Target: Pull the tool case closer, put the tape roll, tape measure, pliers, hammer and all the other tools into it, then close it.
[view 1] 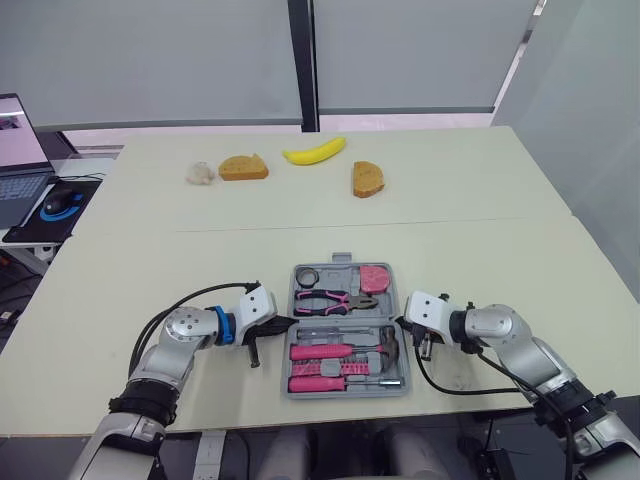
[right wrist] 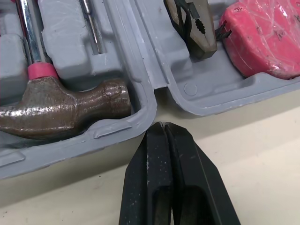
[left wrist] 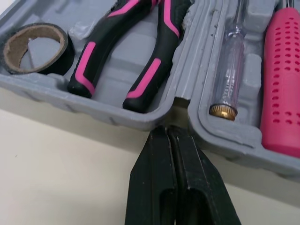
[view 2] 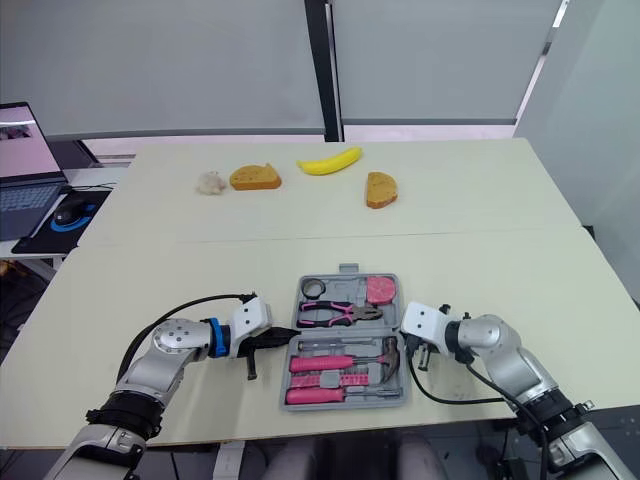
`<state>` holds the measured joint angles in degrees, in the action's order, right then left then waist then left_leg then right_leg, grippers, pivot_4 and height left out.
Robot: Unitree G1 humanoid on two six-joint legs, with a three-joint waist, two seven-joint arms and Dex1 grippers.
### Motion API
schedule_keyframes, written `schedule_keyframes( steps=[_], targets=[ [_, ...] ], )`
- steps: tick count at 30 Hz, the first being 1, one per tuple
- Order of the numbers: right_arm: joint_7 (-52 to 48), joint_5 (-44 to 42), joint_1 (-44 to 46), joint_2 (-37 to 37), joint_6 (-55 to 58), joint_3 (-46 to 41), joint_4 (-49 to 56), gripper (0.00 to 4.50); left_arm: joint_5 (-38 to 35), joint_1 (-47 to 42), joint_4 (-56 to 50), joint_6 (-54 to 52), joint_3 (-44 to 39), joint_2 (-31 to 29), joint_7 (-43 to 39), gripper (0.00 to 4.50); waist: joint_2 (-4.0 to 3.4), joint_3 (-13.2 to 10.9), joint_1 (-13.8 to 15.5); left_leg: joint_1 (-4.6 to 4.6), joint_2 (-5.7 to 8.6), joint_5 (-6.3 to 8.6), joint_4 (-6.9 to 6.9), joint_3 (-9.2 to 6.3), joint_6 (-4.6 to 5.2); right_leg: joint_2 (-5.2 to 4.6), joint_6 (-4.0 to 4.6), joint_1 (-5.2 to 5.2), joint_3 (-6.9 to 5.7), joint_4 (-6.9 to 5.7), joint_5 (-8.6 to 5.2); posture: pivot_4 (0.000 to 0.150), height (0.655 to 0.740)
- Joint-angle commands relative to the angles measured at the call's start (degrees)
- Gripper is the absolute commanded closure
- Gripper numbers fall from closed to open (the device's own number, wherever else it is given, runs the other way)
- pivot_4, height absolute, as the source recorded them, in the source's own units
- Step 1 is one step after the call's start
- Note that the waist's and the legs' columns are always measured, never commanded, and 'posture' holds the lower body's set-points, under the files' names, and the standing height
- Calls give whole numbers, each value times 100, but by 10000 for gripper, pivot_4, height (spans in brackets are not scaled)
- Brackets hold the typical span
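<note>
The grey tool case lies open near the table's front edge. Its far half holds the black tape roll, the pink tape measure and the pink-handled pliers. The near half holds the hammer and pink- and clear-handled screwdrivers. My left gripper is shut with nothing in it, its tip at the hinge notch on the case's left side. My right gripper is shut too, its tip by the hinge notch on the right side, beside the hammer head.
A banana, two bread slices and a small white lump lie at the table's far side. A laptop and a mouse sit on a desk to the left.
</note>
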<state>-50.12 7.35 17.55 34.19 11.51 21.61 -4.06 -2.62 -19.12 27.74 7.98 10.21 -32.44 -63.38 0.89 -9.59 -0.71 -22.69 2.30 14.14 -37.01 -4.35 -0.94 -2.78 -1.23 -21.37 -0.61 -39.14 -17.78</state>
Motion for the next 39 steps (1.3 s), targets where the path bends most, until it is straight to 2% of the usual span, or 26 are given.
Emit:
schedule_keyframes(
  steps=[1, 14, 27, 39],
  targets=[
    [-94, 59, 124, -44, -266, 61, -25, 45000, 29, -111, -99, 164, 18, 41, 36, 44850, 0, 0, 0, 0, 0, 0, 0, 0, 0, 0, 0, 0, 0, -1, 0, 1500, 7400],
    [-297, 8, 11, -116, -519, 100, 164, 45000, -53, 77, -627, 154, 157, 81, -243, 44850, 0, 0, 4, -2, 1, 0, -2, 1, 0, 0, 0, 0, 2, 2, 0, 1500, 7400],
    [-445, -1, -561, -12, -87, 187, 958, 45000, -56, 438, -1024, 9, 118, -26, -277, 44850, 0, 0, 22, -1, 1, 0, -1, 0, 0, -1, 0, 1, 2, 2, 0, 1500, 7400],
    [-401, 42, -568, -86, 5, 206, 999, 45000, -88, 660, -1272, -150, 40, -150, -267, 44850, 0, 1, 18, 1, 0, 0, 0, 0, 0, 0, 0, 1, 3, 2, 0, 1500, 7400]
  ],
)
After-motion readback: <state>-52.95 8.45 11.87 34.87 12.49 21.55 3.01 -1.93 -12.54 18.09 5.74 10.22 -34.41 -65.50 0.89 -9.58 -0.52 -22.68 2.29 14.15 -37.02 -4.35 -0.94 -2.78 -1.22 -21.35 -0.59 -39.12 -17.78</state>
